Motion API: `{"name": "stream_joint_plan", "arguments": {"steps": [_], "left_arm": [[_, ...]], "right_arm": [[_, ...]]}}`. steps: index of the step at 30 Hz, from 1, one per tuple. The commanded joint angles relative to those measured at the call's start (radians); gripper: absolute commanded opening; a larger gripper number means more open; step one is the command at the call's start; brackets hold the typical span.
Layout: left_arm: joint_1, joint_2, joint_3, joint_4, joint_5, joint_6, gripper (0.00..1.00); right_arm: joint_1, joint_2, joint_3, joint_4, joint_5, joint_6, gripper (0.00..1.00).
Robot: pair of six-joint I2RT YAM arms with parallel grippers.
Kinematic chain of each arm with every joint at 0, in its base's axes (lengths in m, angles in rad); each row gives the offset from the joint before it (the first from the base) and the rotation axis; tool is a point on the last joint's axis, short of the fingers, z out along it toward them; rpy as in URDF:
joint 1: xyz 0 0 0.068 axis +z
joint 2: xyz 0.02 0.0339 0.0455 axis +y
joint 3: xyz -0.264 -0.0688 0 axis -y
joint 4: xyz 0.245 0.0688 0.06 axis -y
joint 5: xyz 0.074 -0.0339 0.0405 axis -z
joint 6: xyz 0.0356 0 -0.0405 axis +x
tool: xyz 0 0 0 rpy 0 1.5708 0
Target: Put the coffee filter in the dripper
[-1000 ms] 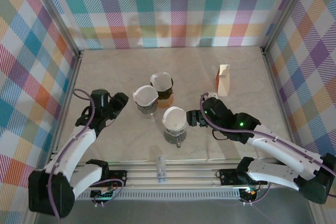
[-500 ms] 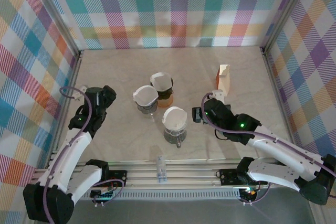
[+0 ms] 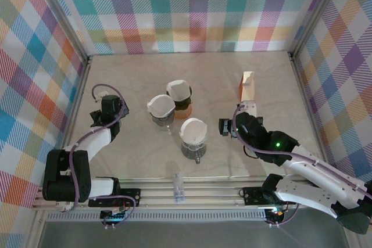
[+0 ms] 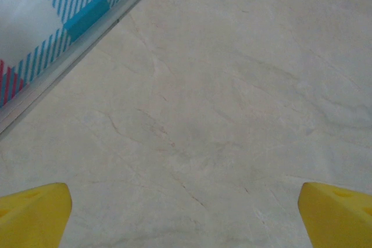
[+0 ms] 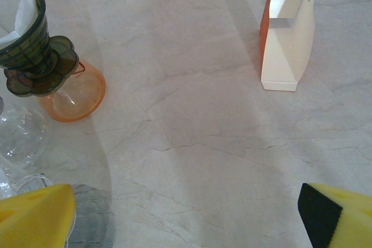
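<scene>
Coffee filter (image 3: 192, 127) is sitting in the near dripper (image 3: 193, 145) at centre from above, left gripper (image 3: 108, 107) at nine o'clock, right gripper (image 3: 228, 126) at three; left wrist is showing jaws splayed over bare table (image 4: 203, 85), right wrist likewise, empty, so placing looks finished, next needing only parking.

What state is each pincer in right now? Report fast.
Left pincer: open, holding nothing.
Right pincer: open, holding nothing.
</scene>
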State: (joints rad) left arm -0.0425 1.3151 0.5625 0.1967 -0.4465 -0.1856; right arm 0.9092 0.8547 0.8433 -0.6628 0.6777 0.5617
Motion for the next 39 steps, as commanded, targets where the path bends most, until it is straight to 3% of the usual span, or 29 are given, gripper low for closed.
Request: {"name": "stream_joint_plan", "arguments": {"steps": [1, 5, 8, 12, 18, 25, 31, 39], "left_arm": [[0.003, 0.023, -0.043, 0.22, 0.045, 0.077, 1.0], [0.003, 0.068, -0.069, 0.326, 0.098, 0.072, 1.0], [0.001, 0.12, -0.044, 0.312, 0.079, 0.063, 1.0], [-0.023, 0.157, -0.1, 0.438, 0.061, 0.083, 1.0], [-0.044, 0.248, -0.161, 0.648, 0.186, 0.172, 1.0], [-0.05, 0.245, -0.158, 0.637, 0.181, 0.174, 1.0], [-0.051, 0.243, -0.156, 0.631, 0.179, 0.173, 1.0], [-0.051, 0.244, -0.157, 0.631, 0.179, 0.173, 1.0]], "right_arm": [[-0.001, -0.024, -0.023, -0.011, 0.056, -0.002, 0.99], [-0.001, -0.034, -0.046, 0.004, 0.066, 0.008, 0.99], [-0.001, -0.026, -0.053, 0.008, 0.076, 0.011, 0.99], [-0.002, -0.005, -0.049, -0.02, 0.115, 0.032, 0.99], [-0.009, -0.01, -0.063, -0.027, 0.149, 0.074, 0.99], [-0.041, 0.016, -0.114, 0.055, 0.143, -0.037, 0.99], [-0.28, 0.169, -0.132, 0.283, -0.009, -0.145, 0.99], [-0.562, 0.321, -0.191, 0.672, -0.086, -0.385, 0.99]]}}
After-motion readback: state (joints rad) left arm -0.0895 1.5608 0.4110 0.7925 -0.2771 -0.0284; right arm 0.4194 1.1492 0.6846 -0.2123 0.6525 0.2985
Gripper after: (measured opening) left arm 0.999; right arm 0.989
